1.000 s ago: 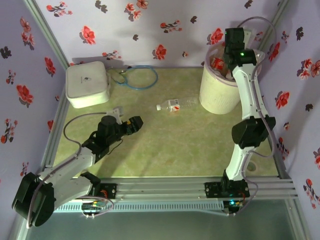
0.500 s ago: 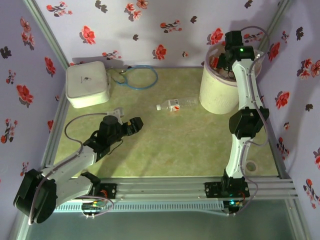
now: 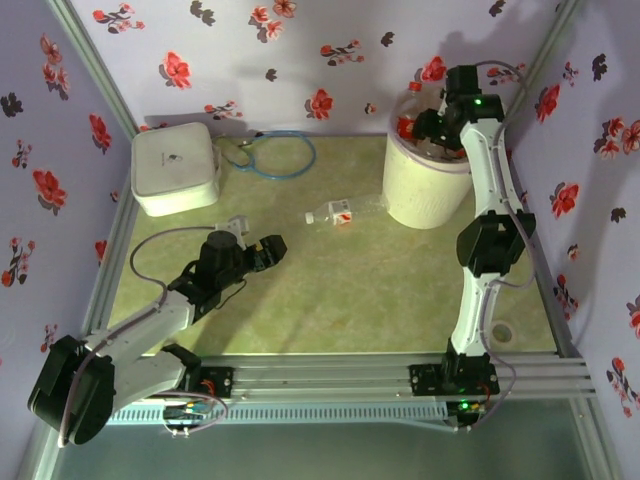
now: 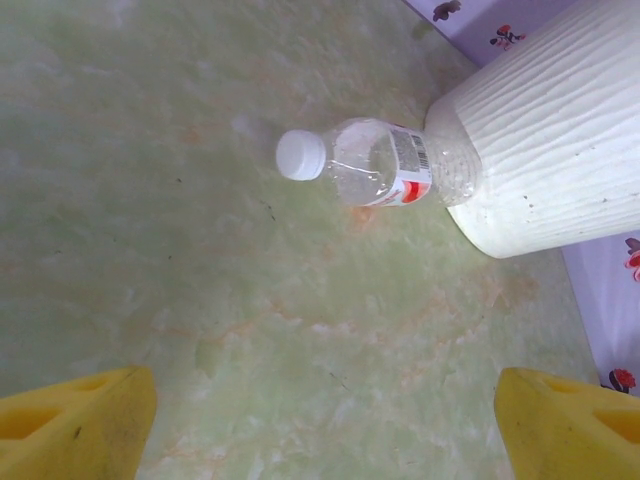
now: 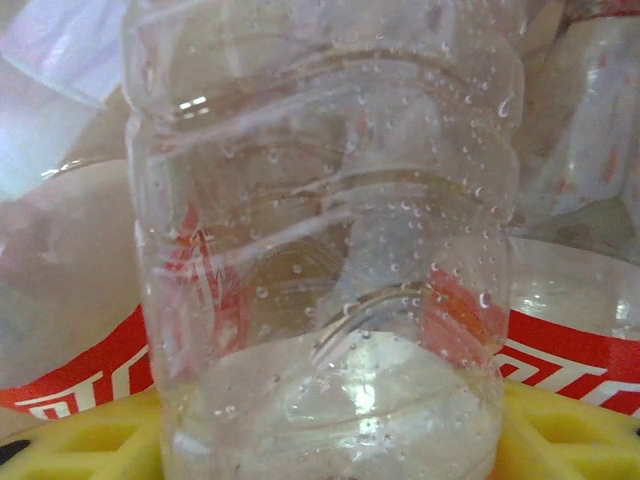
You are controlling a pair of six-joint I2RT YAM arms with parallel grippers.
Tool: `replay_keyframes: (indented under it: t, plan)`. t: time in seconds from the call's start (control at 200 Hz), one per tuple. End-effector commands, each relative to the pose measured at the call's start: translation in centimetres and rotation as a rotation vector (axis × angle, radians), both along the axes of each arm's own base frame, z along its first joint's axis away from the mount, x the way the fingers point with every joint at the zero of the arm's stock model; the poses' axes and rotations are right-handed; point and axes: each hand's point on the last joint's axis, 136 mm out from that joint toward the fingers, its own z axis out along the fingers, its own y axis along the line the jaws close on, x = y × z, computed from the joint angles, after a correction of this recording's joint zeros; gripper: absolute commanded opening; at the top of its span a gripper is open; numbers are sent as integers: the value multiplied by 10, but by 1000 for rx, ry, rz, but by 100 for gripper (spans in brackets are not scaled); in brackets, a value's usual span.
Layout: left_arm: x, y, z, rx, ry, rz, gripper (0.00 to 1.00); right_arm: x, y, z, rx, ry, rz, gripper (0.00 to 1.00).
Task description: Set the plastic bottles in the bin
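From the right wrist, the right pincer (image 5: 322, 440) is clamped on a clear bottle (image 5: 320, 250), with red-labelled bottles (image 5: 575, 350) crowded behind it in the bin (image 3: 420, 195). From the left wrist, a white-capped bottle (image 4: 365, 165) lies on the counter (image 4: 150, 200), its base touching the bin's left side. The left pincer (image 4: 325, 425) stands apart.

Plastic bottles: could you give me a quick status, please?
Left gripper open. Right gripper shut on clear bottle at bin mouth. White-capped bottle lies at bin's base.

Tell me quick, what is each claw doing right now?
Left gripper: open, holding nothing.
Right gripper: shut on a clear plastic bottle, at the mouth of the bin.
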Motion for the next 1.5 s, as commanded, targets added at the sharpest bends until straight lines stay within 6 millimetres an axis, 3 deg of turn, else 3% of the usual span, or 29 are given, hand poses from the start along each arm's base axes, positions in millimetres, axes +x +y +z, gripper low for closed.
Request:
replay_keyframes:
  t: [0.0, 0.14, 0.205, 0.385, 0.675, 0.89, 1.035, 1.175, 1.375, 1.495]
  plan:
    - [6, 4, 9, 18, -27, 16, 88, -48, 65, -63, 124, 299, 180, 63]
    - [7, 5, 13, 23, -35, 14, 88, -57, 75, -49, 81, 270, 222, 66]
    - [8, 4, 15, 37, -40, 7, 88, -56, 76, -32, 66, 217, 222, 68]
    - [17, -3, 27, 103, -74, -42, 89, -50, 65, 25, -15, 42, 200, 85]
    - [48, -37, 46, 230, -135, -208, 90, -47, 46, 100, -57, -187, 141, 94]
    - [80, -68, 37, 331, -164, -342, 91, -67, 30, 149, -59, -315, 100, 94]
    - [100, -91, 19, 392, -164, -456, 92, -93, 35, 158, -2, -363, 134, 94]
    - [108, -107, 2, 455, -179, -589, 97, -120, 34, 150, 38, -383, 145, 93]
    - [119, -114, -23, 570, -160, -710, 100, -153, 35, 126, 129, -390, 139, 93]
    - [122, -118, -39, 609, -128, -778, 100, -163, 28, 101, 213, -405, 95, 92]
